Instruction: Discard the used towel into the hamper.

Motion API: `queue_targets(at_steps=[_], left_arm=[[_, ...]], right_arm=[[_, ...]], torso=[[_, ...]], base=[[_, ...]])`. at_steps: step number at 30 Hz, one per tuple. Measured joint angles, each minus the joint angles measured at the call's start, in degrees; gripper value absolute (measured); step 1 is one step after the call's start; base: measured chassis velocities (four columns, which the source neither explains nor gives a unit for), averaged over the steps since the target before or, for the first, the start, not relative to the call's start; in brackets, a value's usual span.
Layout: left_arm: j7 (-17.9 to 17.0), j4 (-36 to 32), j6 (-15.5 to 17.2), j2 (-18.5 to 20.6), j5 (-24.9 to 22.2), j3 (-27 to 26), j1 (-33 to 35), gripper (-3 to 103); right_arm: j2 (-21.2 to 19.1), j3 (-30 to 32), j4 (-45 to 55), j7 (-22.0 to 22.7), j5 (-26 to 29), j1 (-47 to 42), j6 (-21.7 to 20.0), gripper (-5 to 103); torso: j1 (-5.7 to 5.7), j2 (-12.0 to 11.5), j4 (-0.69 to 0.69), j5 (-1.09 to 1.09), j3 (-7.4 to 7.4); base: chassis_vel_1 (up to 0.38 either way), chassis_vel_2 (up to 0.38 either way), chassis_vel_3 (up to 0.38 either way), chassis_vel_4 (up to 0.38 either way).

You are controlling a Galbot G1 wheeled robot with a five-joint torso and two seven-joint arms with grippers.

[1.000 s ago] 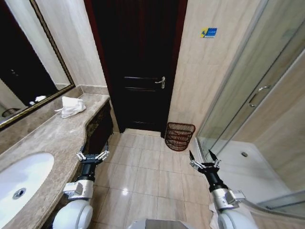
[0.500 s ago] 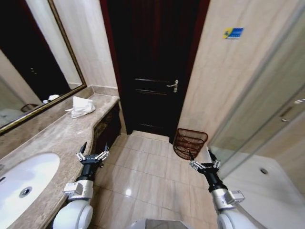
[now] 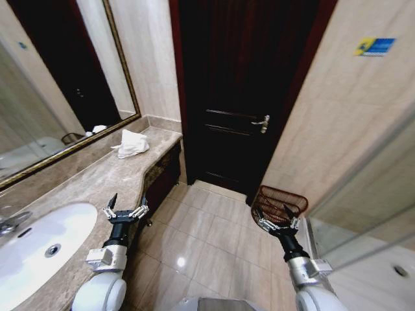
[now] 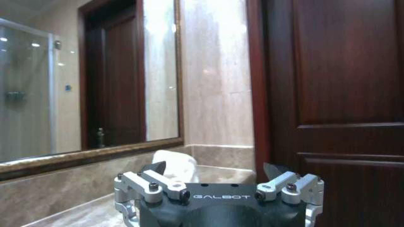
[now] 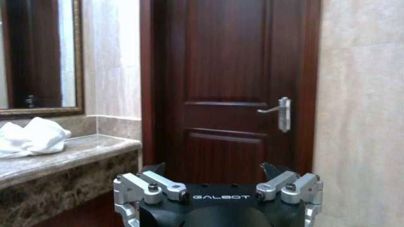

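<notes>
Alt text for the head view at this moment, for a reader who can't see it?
Both grippers, left gripper and right gripper, are held open and empty, low in a bathroom. A crumpled white towel lies on the marble counter; the wire hamper stands on the floor beside a dark door.

The right gripper [image 3: 277, 219] is covering part of the small dark red-brown wire hamper [image 3: 280, 199]; the left gripper [image 4: 215, 174] is hiding the lower part of the crumpled white towel [image 4: 174, 164].

arms: white shells, black wrists | tools [image 3: 125, 211] [image 3: 279, 223]: silver, "GALBOT" lettering
</notes>
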Motion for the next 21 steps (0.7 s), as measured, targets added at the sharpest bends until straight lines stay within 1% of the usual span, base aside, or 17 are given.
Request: queue_targets(at_steps=[13,19,21], left_arm=[[0.1,0.4,-0.1,-0.2,0.1,0.0,-0.2,100],[-0.1,1.0,-0.7,-0.1,0.4,0.0,-0.3,100],[-0.2,1.1,-0.9,-0.1,0.5,0.0,-0.4,100]], right_arm=[[-0.2,-0.2,-0.4,-0.1,-0.2,0.3,-0.1,100],[-0.3,-0.2,-0.6,-0.1,-0.4,0.5,-0.3,100],[-0.3,-0.3,-0.6,-0.1,-0.5,0.5,-0.3,100]], torso=[[0.01,0.0,0.00,0.01,0.01],[0.01,0.0,0.03,0.01,0.00],[0.00,0.0,0.01,0.01,0.00]], base=[[-0.043,0.181,0.183,-0.055],[-0.078,0.155,0.173,-0.058],[-0.138,0.125,0.143,-0.122]])
